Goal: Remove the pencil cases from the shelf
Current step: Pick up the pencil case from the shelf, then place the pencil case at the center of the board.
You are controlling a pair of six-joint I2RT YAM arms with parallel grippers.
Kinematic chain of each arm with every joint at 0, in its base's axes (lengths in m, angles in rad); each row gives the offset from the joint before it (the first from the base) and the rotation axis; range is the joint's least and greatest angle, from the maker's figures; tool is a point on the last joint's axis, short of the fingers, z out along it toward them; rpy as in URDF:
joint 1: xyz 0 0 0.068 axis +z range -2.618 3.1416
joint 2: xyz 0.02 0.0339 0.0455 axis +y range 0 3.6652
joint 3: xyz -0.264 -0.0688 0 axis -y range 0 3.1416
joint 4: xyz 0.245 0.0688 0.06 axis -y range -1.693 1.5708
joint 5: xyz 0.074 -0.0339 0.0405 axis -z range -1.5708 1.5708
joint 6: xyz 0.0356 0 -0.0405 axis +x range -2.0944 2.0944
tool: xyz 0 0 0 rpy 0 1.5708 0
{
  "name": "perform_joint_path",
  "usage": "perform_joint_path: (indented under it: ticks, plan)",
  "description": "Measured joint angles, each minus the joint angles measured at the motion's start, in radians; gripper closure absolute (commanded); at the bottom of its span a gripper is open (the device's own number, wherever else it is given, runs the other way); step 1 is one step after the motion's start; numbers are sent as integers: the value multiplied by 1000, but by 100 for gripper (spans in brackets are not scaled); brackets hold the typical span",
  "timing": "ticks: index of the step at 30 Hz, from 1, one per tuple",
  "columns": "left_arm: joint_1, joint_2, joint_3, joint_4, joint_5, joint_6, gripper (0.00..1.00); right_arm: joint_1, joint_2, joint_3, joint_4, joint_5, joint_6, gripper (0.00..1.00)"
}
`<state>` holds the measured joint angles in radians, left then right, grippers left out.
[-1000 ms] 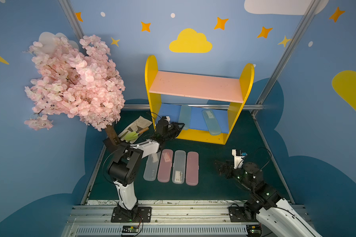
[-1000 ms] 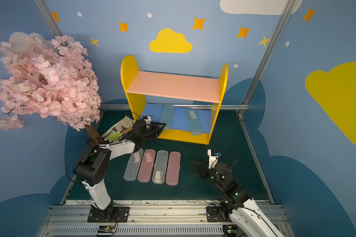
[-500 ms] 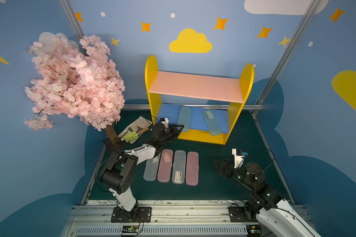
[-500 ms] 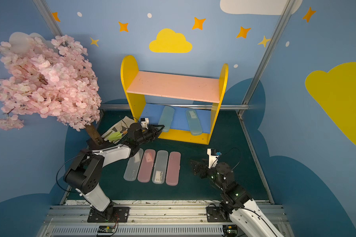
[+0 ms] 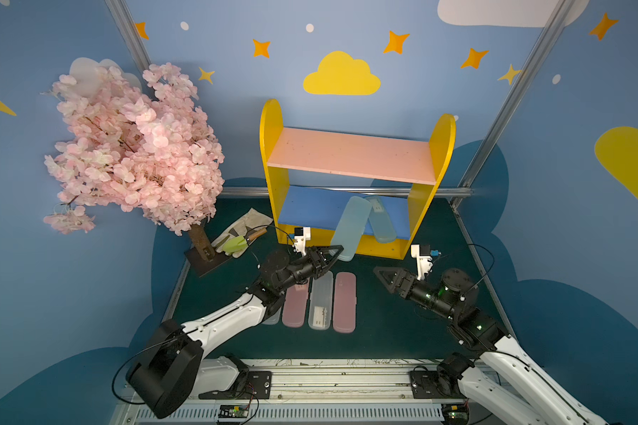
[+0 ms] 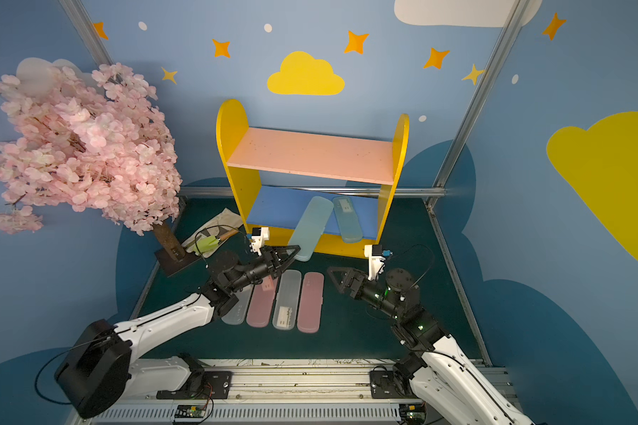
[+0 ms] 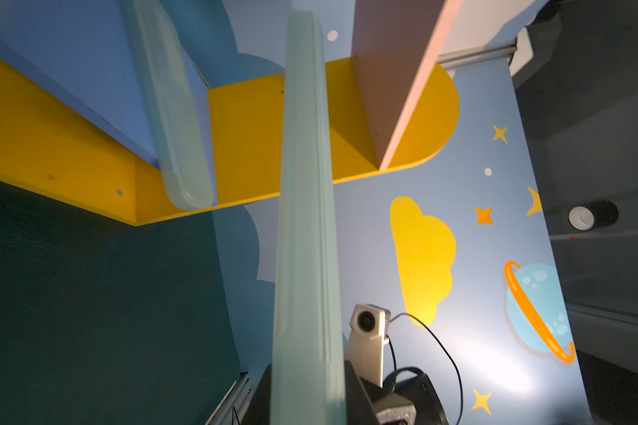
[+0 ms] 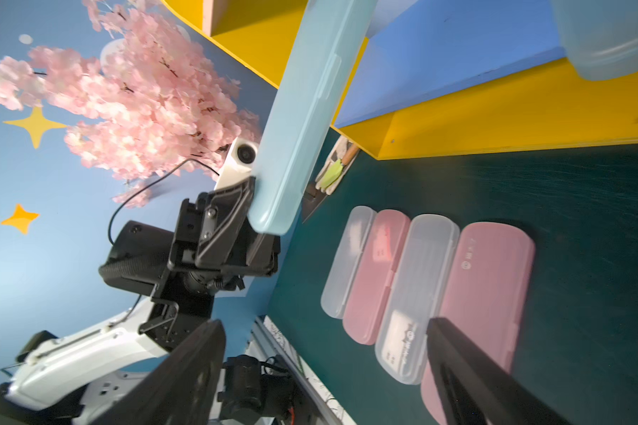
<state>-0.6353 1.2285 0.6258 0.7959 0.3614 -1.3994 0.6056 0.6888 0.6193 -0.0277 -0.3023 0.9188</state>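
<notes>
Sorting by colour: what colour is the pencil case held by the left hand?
Pale blue, translucent; the pencil case shows best in the right wrist view.

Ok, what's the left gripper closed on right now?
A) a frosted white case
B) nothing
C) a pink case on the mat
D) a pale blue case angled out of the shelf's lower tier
D: the left gripper is shut on the near end of the pale blue case, whose far end is over the blue lower board.
</notes>
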Motion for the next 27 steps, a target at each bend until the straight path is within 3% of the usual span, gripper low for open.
perform_joint_path:
  ticks: [10,27]
  plan:
    - [-112,-237,-79,-86,-81,49,97,6,101,63,122,-54,170,28]
    - [-144,-256,-81,-125,-108,71,97,51,207,142,222,-57,185,35]
